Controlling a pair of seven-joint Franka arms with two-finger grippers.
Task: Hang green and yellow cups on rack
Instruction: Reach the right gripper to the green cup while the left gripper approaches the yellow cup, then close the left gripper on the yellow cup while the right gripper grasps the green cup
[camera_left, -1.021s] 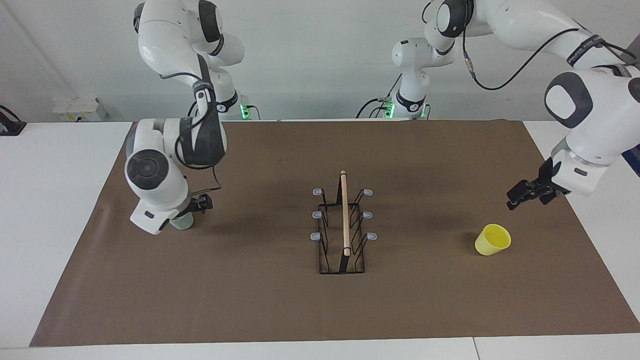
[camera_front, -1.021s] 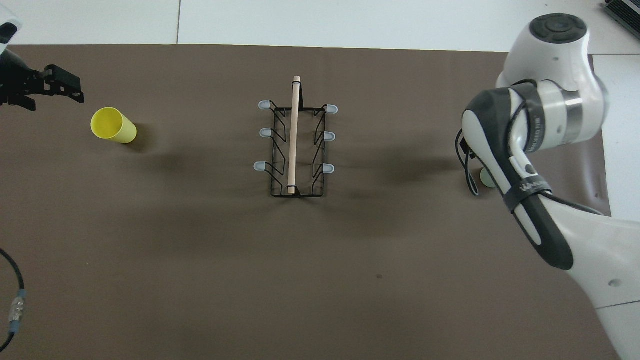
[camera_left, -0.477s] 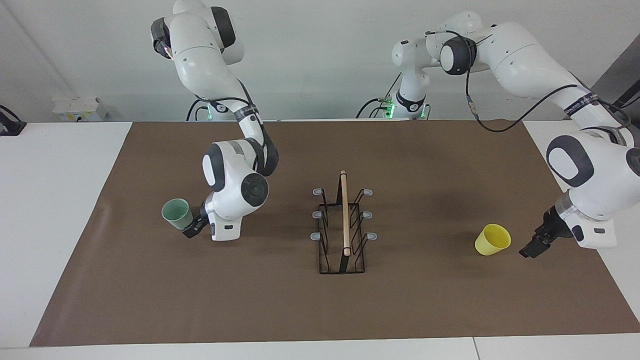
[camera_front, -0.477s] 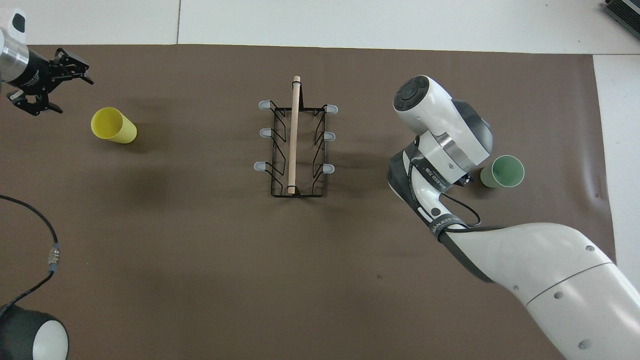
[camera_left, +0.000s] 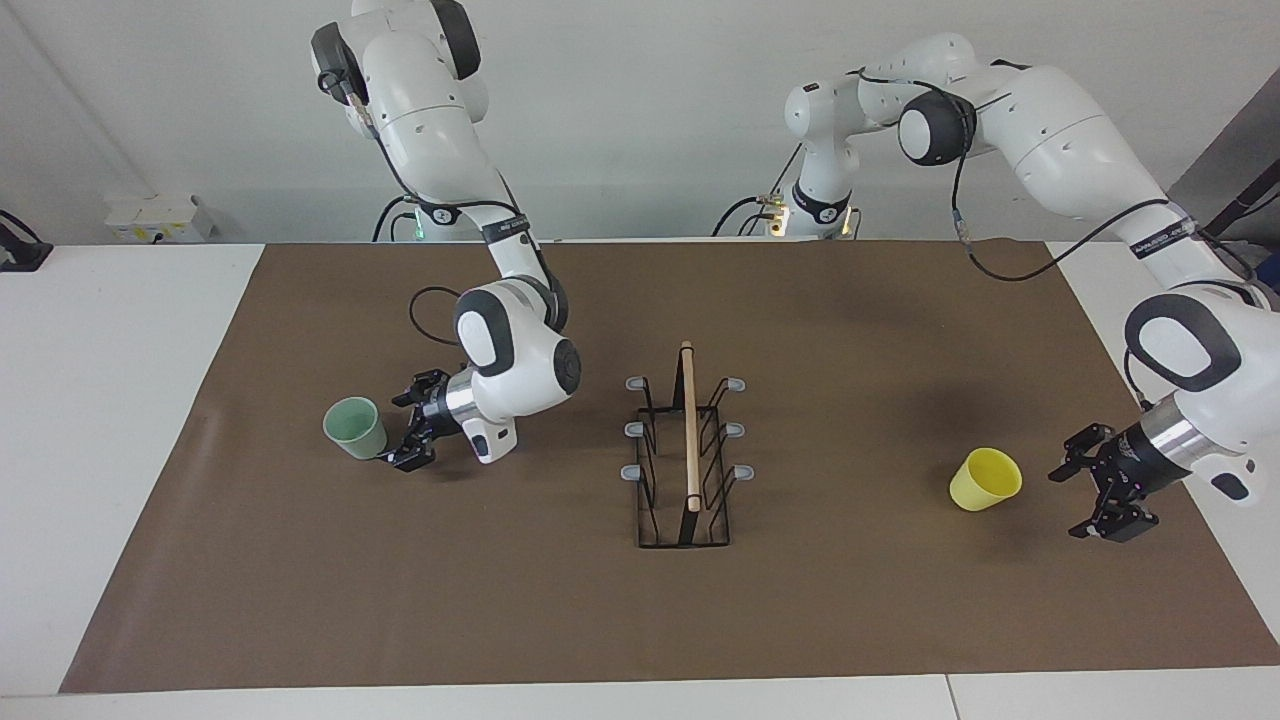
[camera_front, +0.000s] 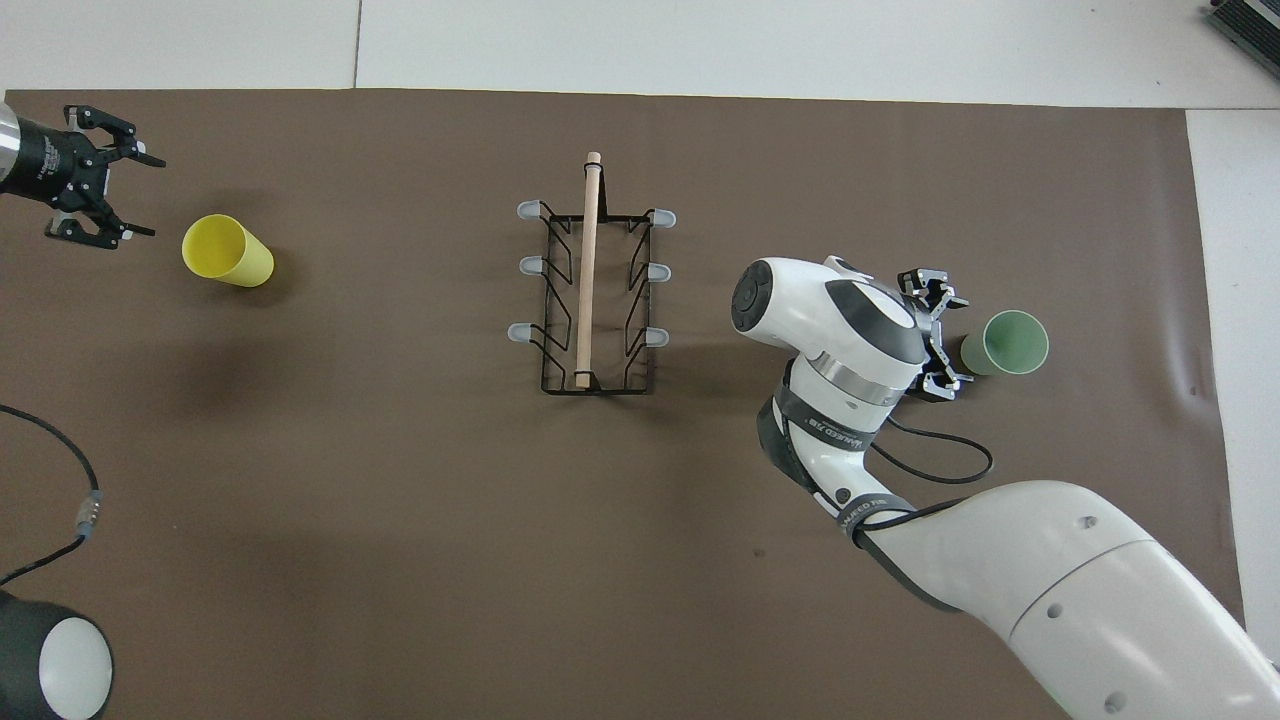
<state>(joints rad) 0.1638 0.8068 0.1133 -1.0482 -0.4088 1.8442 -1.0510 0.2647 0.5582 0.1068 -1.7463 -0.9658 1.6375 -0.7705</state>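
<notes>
Green cup (camera_left: 355, 427) and yellow cup (camera_left: 985, 479) were flanked by right gripper (camera_left: 412, 432) and left gripper (camera_left: 1098, 482), jaws apart; rack (camera_left: 686, 450) unused; closing was needed next.

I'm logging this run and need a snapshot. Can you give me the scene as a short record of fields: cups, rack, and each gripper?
green cup: pale mint green plastic cup, upright on the brown mat toward the right arm's end, not gripped
yellow cup: bright yellow plastic cup, upright on the mat toward the left arm's end, not gripped
rack: black wire rack with wooden rod, mid-table, all prongs bare
right gripper: open, low, beside the green cup
left gripper: open, low, beside the yellow cup, a gap between them
</notes>
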